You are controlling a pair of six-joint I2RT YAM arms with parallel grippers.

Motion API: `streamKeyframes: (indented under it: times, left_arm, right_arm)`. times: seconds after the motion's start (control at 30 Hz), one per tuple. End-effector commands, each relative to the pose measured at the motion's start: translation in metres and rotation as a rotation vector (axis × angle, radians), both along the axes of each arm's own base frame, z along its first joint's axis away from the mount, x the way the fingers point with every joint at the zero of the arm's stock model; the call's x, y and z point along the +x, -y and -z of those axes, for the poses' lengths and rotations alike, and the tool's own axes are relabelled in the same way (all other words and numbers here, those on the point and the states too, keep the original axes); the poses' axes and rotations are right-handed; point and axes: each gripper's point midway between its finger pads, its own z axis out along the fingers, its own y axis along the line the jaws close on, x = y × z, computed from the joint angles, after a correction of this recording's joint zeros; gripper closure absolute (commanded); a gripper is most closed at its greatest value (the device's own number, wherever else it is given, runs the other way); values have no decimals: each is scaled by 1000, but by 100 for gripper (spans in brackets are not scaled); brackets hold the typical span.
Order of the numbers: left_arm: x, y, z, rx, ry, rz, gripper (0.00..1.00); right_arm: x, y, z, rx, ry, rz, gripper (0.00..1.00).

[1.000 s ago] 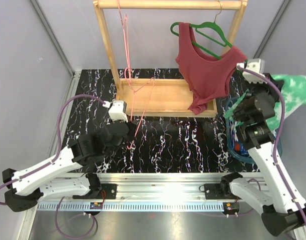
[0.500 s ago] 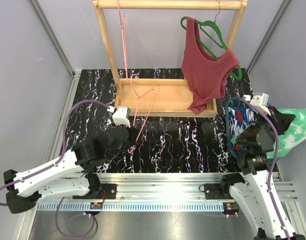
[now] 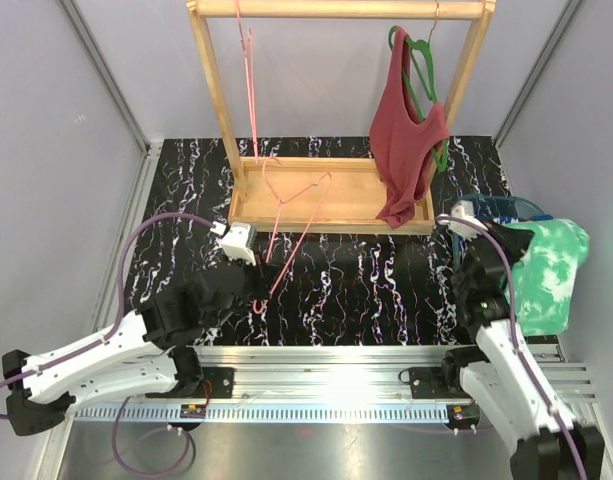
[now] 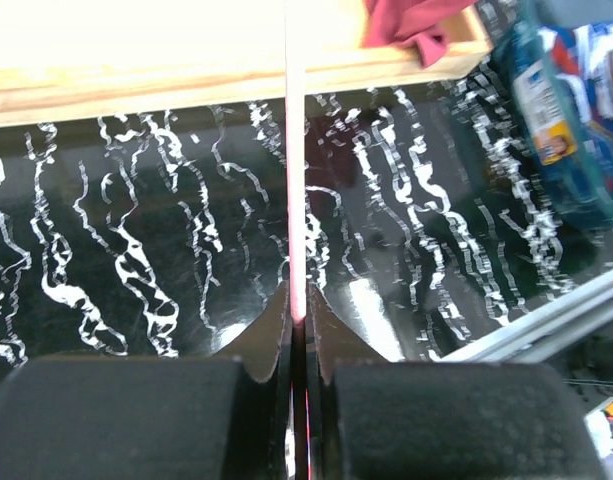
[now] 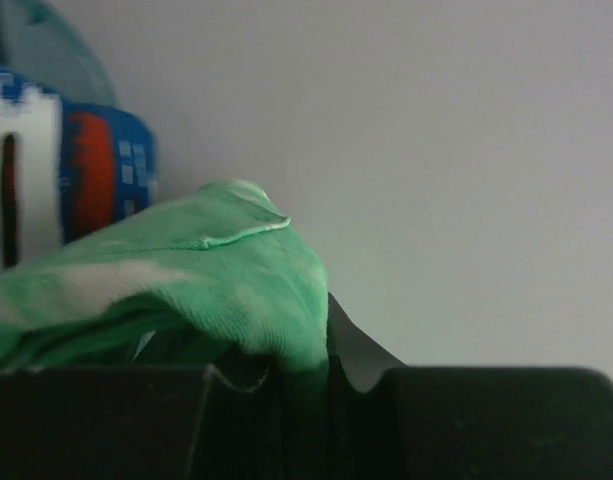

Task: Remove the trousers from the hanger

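Clamps the right hand [image 5: 291, 365] shut on a bunched fold of the green trousers [image 5: 176, 285], with cloth pinched between the fingertips and spilling over them. Shows, from above, the same green trousers [image 3: 546, 270] spread off the hand at the right edge of the desk [image 3: 386, 290], over a teal basket [image 3: 506, 204]; lying or hanging there, cannot tell which. Shows the dark blue trousers [image 5: 91, 170], with white and red patches, right behind the green cloth, seemingly in that basket. Puts both pairs off any hanger and apart from the wooden rack [image 3: 336, 195].

Judging from the folds: light and limp, with no stiffness at all. Sags and bunches wherever unsupported, so likely to trail and catch on the basket rim. Neither fragile nor slippery, though apt to slide out of a thin pinch under a tug. Best taken at a thick folded edge or the waistband, several layers at once, rather than by a single loose corner.

Pinches the left hand [image 4: 297, 318] closed on the thin wire of a pink hanger [image 4: 295, 150], bare of cloth, well above the desk in front of the rack. Leaves the maroon top [image 3: 406, 150] on a green hanger [image 3: 423, 60] by the rack's right post.
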Motion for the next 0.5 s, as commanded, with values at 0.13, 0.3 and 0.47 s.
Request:
streamKeyframes:
  times: [0.13, 0.3, 0.47]
  left_arm:
    - [-6, 1, -31, -133, 72, 40, 100]
    - [-8, -3, -33, -137, 76, 44, 100]
    - [-7, -7, -32, -115, 78, 29, 100]
  right_arm:
    - [81, -14, 41, 13, -178, -85, 100]
    - [137, -19, 57, 119, -146, -49, 100]
    - [177, -21, 82, 150, -113, -62, 99]
